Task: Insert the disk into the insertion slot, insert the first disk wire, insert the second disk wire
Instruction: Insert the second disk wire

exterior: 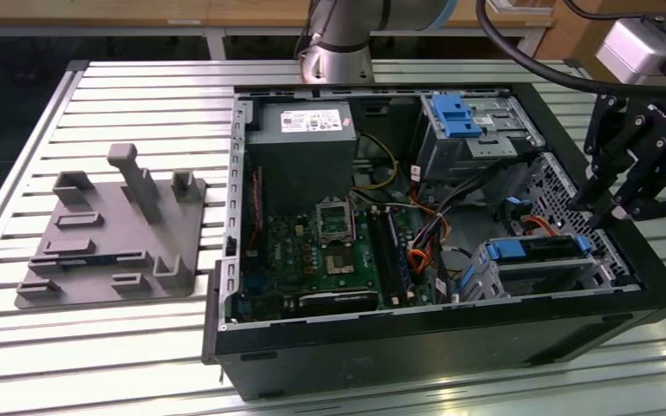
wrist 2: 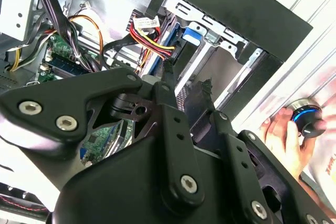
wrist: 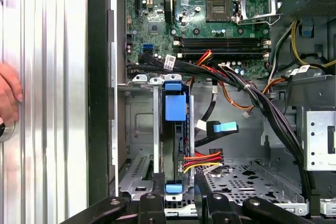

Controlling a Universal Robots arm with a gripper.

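Counts from the exterior view: one open case (exterior: 426, 347) on a slatted table (exterior: 136, 347), and one grey fixture plate (exterior: 114, 234) beside it on the exterior view's left. Inside the case are two cages: a tall cage (exterior: 472, 139) with a blue latch at the far side, and the slot (exterior: 541, 276) in the near corner on the exterior view's right. One disk (exterior: 538, 251) sits in the slot, its blue carrier showing on top. One gripper (exterior: 602, 221) hangs just over the disk's end, spread and grasping nothing

In the second wrist view the gripper's black links stand in the foreground and cover much of the board. Two fingers (wrist 2: 168, 80) stand apart, pointing towards the disk (wrist 2: 191, 34). One wire bundle (wrist 2: 147, 32) of red, yellow and black crosses just beside the disk. One hand (wrist 2: 281, 140) rests on a knob (wrist 2: 307, 116) with a blue ring, outside the case

In the first wrist view the disk (wrist: 175, 108) stands on edge in the slot (wrist: 137, 124). One blue-ended cable (wrist: 223, 127) lies near it, apart from the disk. One plug (wrist: 202, 160) on red, yellow and black wires lies against the disk; I cannot tell whether it is seated. The hand (wrist: 8, 95) is cut off at the picture's edge
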